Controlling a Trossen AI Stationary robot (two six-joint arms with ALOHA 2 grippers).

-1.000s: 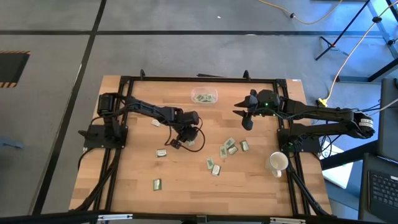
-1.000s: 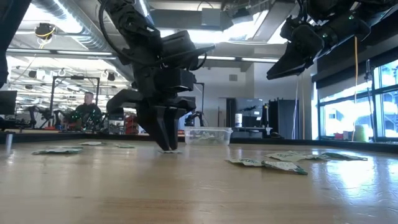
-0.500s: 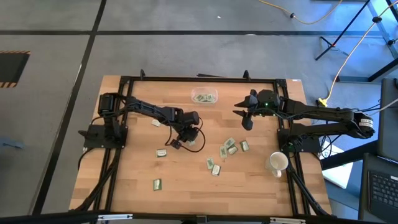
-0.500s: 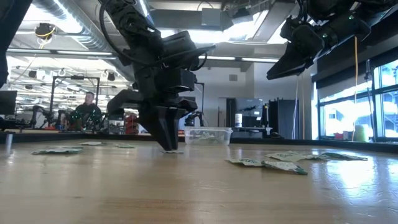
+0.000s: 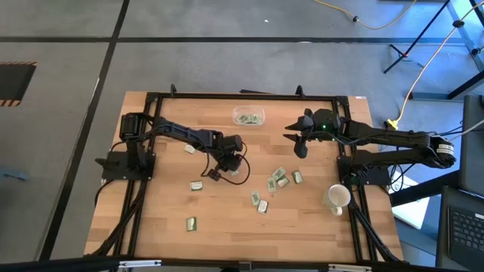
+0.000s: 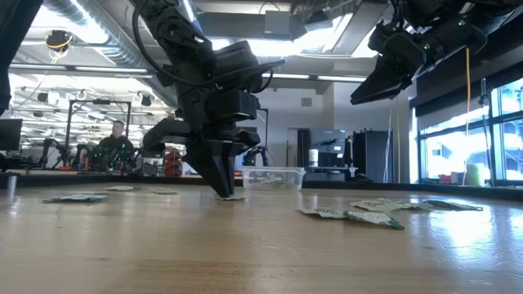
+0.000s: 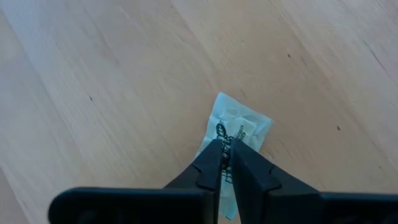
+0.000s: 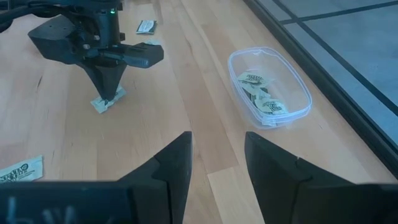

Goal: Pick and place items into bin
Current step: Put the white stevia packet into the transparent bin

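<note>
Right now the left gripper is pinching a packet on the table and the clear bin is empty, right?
Not quite. The left gripper is pinching a packet on the table, but the clear bin isn't empty: the right wrist view shows several packets inside it.

Floor (image 5: 68, 136): grey, carpet-like, crossed by dark straight lines; a patch of black-and-yellow hazard stripes at the left edge.
Cable (image 5: 378, 26): yellow, looping over the floor beyond the table's far right corner.
Tripod legs (image 5: 416, 49): dark, standing on the floor at upper right.
Table (image 5: 219, 227): light wooden top in planks, framed in black metal.
Ceiling (image 6: 90, 57): exposed silver ducts and long strip lights.
Windows (image 6: 445, 151): tall, bright with daylight, on the right of the room.
Far room: benches crowded with equipment; a person (image 6: 114, 140) sits behind them.
Keyboard (image 5: 465, 230): dark, at the right edge.
</note>
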